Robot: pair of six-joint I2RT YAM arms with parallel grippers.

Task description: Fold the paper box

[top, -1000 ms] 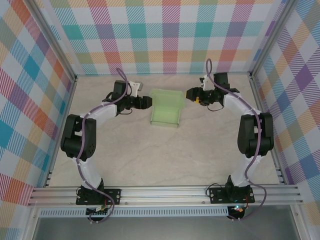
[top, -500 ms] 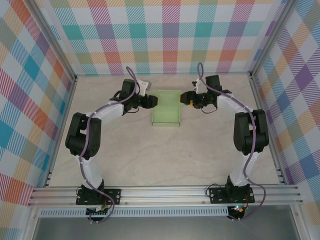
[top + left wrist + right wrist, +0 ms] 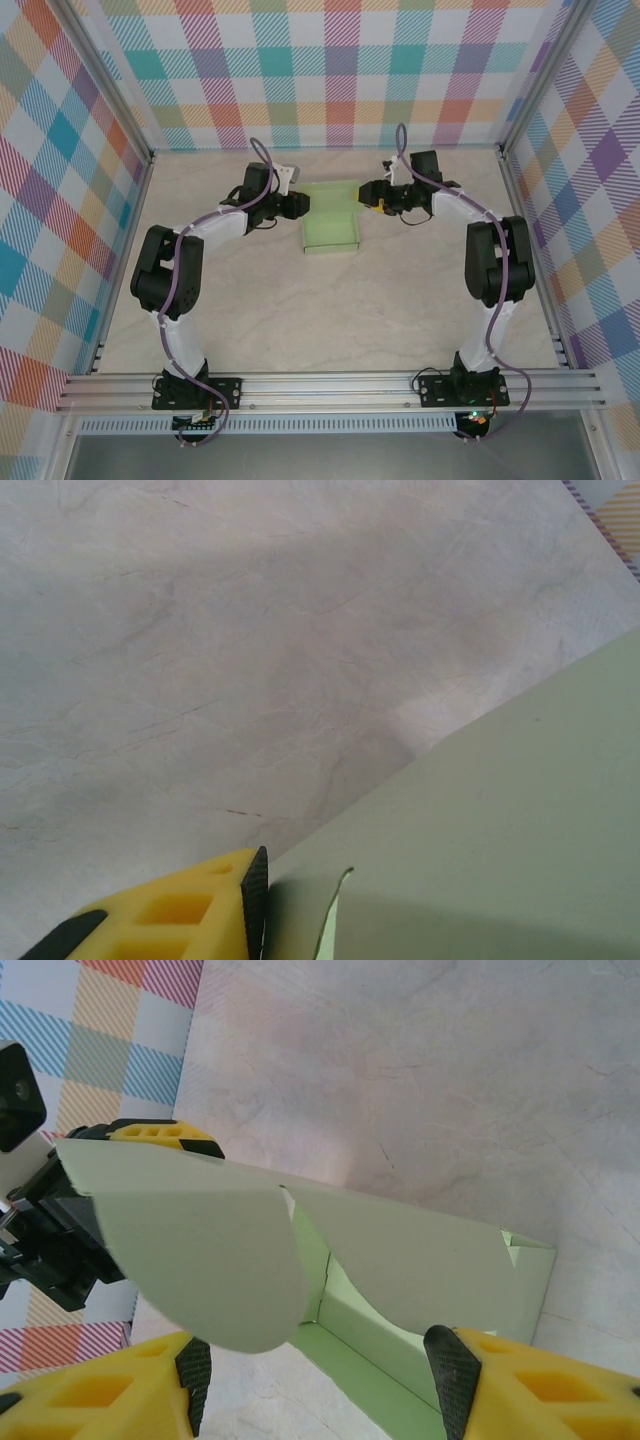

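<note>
The paper box (image 3: 332,222) is pale green card, partly formed, at the back middle of the table. My left gripper (image 3: 302,203) is at its left edge and my right gripper (image 3: 363,192) at its right edge. In the left wrist view one black pad (image 3: 256,895) lies against the card (image 3: 480,820); the other finger is hidden behind it. In the right wrist view my right gripper (image 3: 320,1370) stands open. A rounded flap (image 3: 200,1260) hangs between its fingers and touches neither. The box's side walls (image 3: 420,1250) stand upright behind the flap.
Checked walls (image 3: 340,70) and aluminium rails (image 3: 330,385) enclose the marble table (image 3: 330,310). The left gripper's yellow finger (image 3: 165,1135) and black body (image 3: 50,1240) show behind the flap in the right wrist view. Both arms arch inward from their bases.
Both grippers have moved slightly inward at the box's two sides. The left jaws have narrowed around the card's edge. The box has barely shifted.
</note>
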